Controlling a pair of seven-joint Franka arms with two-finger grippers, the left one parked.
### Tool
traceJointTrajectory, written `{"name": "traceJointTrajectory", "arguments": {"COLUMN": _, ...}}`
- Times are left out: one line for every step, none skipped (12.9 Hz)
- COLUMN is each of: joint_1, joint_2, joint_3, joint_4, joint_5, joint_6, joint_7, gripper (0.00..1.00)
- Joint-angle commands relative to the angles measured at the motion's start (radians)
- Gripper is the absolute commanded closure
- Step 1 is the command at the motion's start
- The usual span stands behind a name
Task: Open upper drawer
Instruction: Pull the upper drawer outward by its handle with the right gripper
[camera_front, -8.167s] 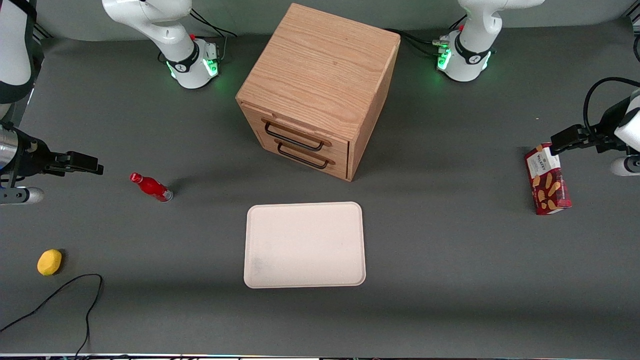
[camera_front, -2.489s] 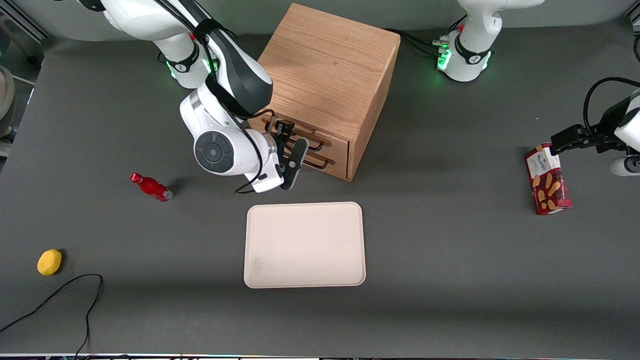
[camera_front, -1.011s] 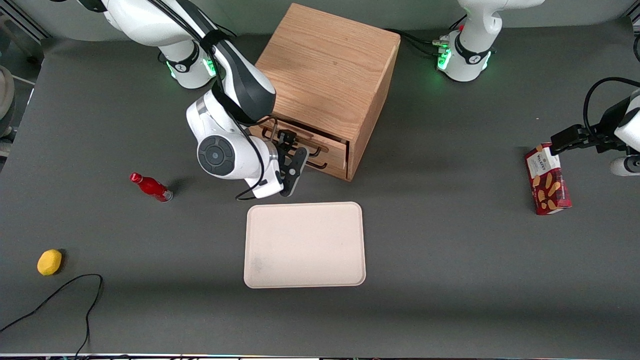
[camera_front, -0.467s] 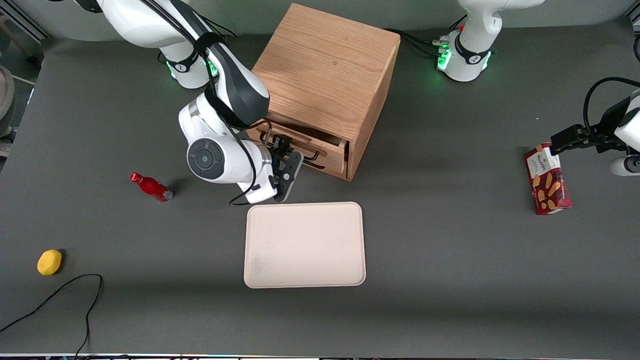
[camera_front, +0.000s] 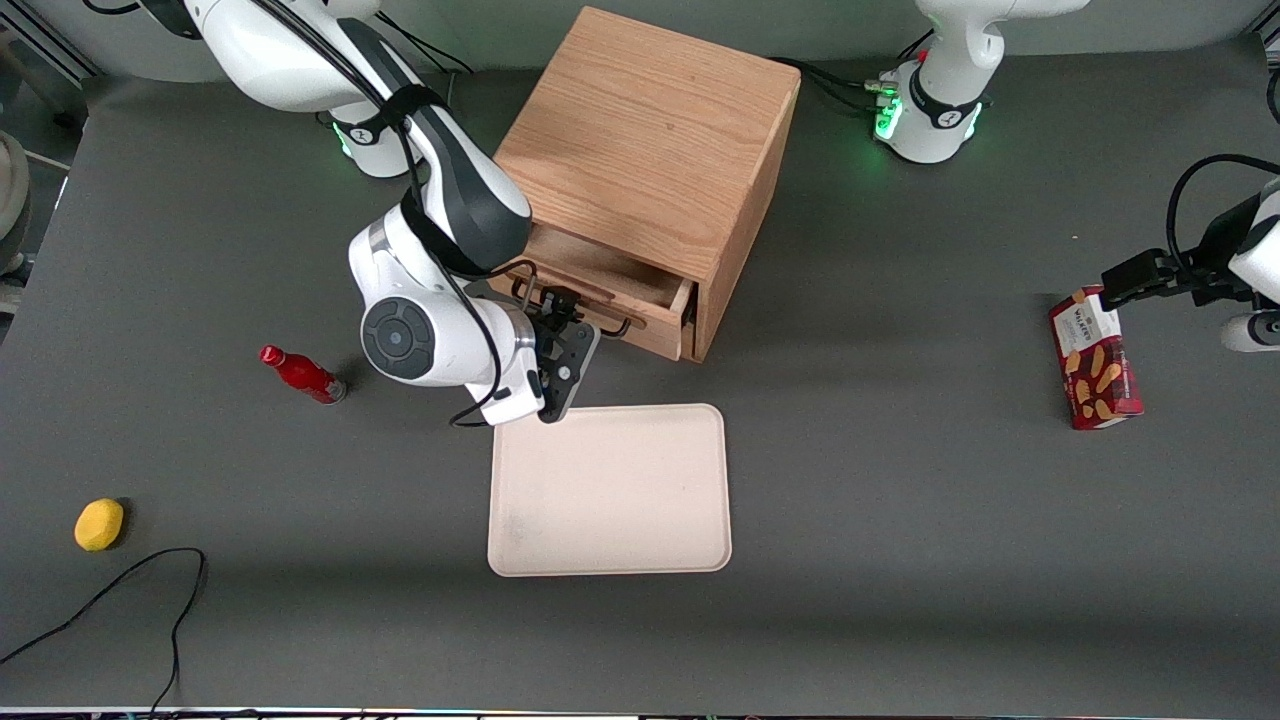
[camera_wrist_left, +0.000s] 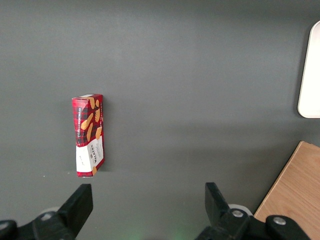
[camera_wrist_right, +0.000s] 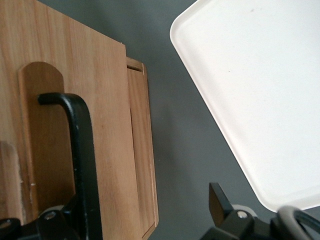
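Tool — at upper drawer handle

The camera looks at the wooden front of the upper drawer. The wood is light brown with fine lines in it. A black handle sits on a darker wood plate with a round end. The handle bends at one end and then runs straight toward the gripper. One black finger touches the handle. The other finger is well apart from it, over the gray table. A thin strip of wood shows along the drawer's edge. Near the drawer lies a white tray with a round corner and a low rim.
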Motion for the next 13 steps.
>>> {"name": "traceJointTrajectory", "arguments": {"joint_1": -0.006, "joint_2": 0.032, "joint_3": -0.001, "joint_4": 0.046, "joint_5": -0.012, "joint_6": -0.008, "joint_7": -0.035, "gripper": 0.00}}
{"name": "traceJointTrajectory", "arguments": {"joint_1": -0.007, "joint_2": 0.038, "joint_3": -0.001, "joint_4": 0.054, "joint_5": -0.014, "joint_6": -0.009, "joint_7": -0.035, "gripper": 0.00}}
{"name": "traceJointTrajectory", "arguments": {"joint_1": -0.009, "joint_2": 0.042, "joint_3": -0.001, "joint_4": 0.063, "joint_5": -0.023, "joint_6": -0.013, "joint_7": -0.035, "gripper": 0.00}}
{"name": "traceJointTrajectory", "arguments": {"joint_1": -0.010, "joint_2": 0.049, "joint_3": -0.001, "joint_4": 0.071, "joint_5": -0.029, "joint_6": -0.014, "joint_7": -0.035, "gripper": 0.00}}
{"name": "traceJointTrajectory", "arguments": {"joint_1": -0.023, "joint_2": 0.053, "joint_3": -0.001, "joint_4": 0.078, "joint_5": -0.033, "joint_6": -0.014, "joint_7": -0.035, "gripper": 0.00}}
{"name": "traceJointTrajectory", "arguments": {"joint_1": -0.026, "joint_2": 0.055, "joint_3": -0.001, "joint_4": 0.081, "joint_5": -0.033, "joint_6": -0.014, "joint_7": -0.035, "gripper": 0.00}}
{"name": "traceJointTrajectory", "arguments": {"joint_1": -0.027, "joint_2": 0.056, "joint_3": -0.001, "joint_4": 0.083, "joint_5": -0.041, "joint_6": -0.014, "joint_7": -0.036, "gripper": 0.00}}
{"name": "traceJointTrajectory", "arguments": {"joint_1": -0.029, "joint_2": 0.061, "joint_3": -0.001, "joint_4": 0.084, "joint_5": -0.047, "joint_6": -0.020, "joint_7": -0.036, "gripper": 0.00}}
{"name": "traceJointTrajectory", "arguments": {"joint_1": -0.035, "joint_2": 0.064, "joint_3": -0.001, "joint_4": 0.092, "joint_5": -0.047, "joint_6": -0.022, "joint_7": -0.036, "gripper": 0.00}}
{"name": "traceJointTrajectory", "arguments": {"joint_1": -0.041, "joint_2": 0.072, "joint_3": -0.001, "joint_4": 0.104, "joint_5": -0.047, "joint_6": -0.025, "joint_7": -0.036, "gripper": 0.00}}
{"name": "traceJointTrajectory", "arguments": {"joint_1": -0.043, "joint_2": 0.076, "joint_3": -0.001, "joint_4": 0.116, "joint_5": -0.047, "joint_6": -0.034, "joint_7": -0.036, "gripper": 0.00}}
{"name": "traceJointTrajectory", "arguments": {"joint_1": -0.046, "joint_2": 0.084, "joint_3": -0.001, "joint_4": 0.130, "joint_5": -0.047, "joint_6": -0.043, "joint_7": -0.036, "gripper": 0.00}}
{"name": "traceJointTrajectory", "arguments": {"joint_1": -0.052, "joint_2": 0.091, "joint_3": -0.001, "joint_4": 0.146, "joint_5": -0.047, "joint_6": -0.057, "joint_7": -0.036, "gripper": 0.00}}
